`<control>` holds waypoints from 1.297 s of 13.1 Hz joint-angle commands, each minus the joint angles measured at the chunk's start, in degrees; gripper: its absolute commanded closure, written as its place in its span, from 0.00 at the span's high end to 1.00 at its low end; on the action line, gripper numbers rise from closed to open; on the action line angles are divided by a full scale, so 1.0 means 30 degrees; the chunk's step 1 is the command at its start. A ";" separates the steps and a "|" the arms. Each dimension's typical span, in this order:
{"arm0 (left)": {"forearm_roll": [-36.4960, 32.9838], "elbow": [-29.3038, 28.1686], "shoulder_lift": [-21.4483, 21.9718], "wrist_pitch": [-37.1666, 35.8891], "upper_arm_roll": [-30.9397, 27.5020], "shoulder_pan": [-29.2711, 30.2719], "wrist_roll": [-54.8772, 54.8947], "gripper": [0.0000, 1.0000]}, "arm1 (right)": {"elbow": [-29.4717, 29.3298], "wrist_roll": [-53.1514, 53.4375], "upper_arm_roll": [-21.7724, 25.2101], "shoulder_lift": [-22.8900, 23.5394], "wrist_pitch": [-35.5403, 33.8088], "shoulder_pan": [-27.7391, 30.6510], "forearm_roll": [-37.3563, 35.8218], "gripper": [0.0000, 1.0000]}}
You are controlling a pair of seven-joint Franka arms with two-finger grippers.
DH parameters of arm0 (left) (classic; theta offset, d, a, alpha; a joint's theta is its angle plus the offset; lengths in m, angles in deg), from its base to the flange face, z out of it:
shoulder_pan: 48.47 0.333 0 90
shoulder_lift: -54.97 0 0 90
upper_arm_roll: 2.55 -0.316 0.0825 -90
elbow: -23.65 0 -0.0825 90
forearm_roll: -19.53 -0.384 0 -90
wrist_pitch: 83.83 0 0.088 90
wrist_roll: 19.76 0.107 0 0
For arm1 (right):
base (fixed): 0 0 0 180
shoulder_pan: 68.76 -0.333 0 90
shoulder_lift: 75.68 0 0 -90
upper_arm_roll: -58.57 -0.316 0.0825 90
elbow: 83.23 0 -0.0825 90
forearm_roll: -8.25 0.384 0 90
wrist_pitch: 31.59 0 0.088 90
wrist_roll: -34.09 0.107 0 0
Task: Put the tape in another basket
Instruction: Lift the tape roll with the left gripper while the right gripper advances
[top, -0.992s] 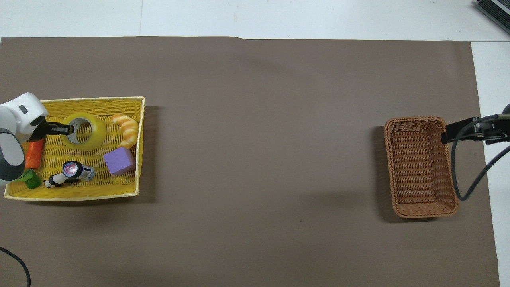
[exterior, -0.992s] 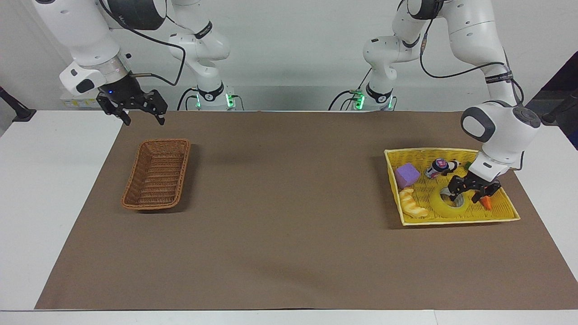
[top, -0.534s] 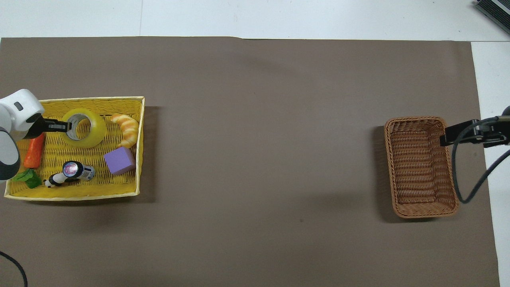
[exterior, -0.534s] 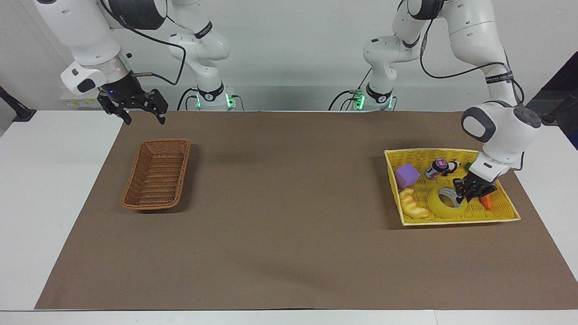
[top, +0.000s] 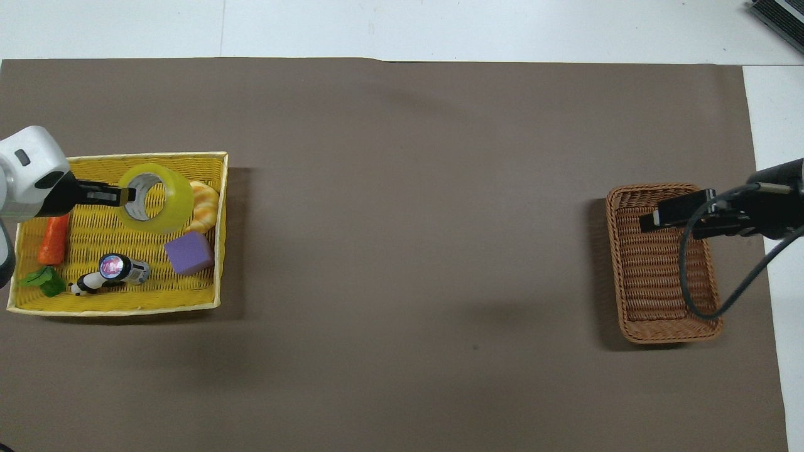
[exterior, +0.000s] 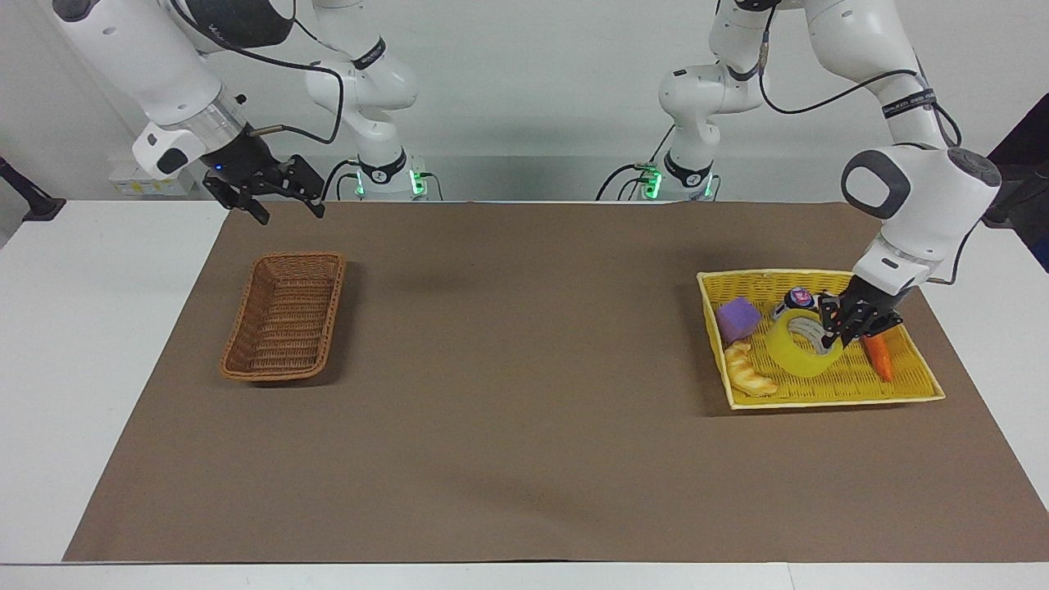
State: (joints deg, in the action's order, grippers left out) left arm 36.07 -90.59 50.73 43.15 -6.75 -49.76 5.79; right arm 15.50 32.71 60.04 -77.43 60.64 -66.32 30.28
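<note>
At the facing view's right, the flat yellow woven tray (exterior: 910,385) lies under the lifted translucent yellow tape roll (exterior: 799,344) clamped by the left gripper (exterior: 837,325), while upper left the right gripper (exterior: 288,211) hangs spread above the brown wicker basket (exterior: 285,315).

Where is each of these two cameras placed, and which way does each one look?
Facing view: high across the table, looking at the robots; most of both arms shows, left gripper shut on the tape, right gripper open, waiting.
Overhead view: high above the robots' end, looking steeply down; only wrists and grippers show.
Shared: tape lifted over the yellow tray, and the basket, half a turn apart.
</note>
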 commanded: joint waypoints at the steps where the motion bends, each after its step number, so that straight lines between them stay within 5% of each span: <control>1: 0.0753 -0.0150 0.0387 -0.0783 -0.0241 -0.1645 -0.1387 0.00 | 0.1574 -0.0389 -0.0021 -0.0533 0.1219 -0.0049 0.2116 1.00; 6: 0.0841 -0.0208 0.0475 -0.0581 -0.0212 -0.4810 -0.5285 0.00 | 0.3794 -0.1792 -0.0168 -0.0385 0.2968 -0.0983 0.7066 1.00; 10: 0.1164 -0.0267 0.0562 -0.0579 -0.0242 -0.7214 -0.7981 0.00 | 0.5411 -0.1388 -0.0168 0.0343 0.7246 -0.4145 0.8039 1.00; 17: 0.1164 -0.0326 0.0359 -0.0317 -0.0271 -0.9207 -1.0239 0.00 | 0.6731 -0.1238 -0.0168 0.0989 1.0679 -0.6290 1.1406 1.00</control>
State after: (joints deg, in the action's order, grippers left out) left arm 38.67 -90.74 50.79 41.92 -6.48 -74.64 -22.67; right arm 34.03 29.24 59.45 -74.56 90.00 -84.33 61.60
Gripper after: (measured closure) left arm 0.789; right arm 0.000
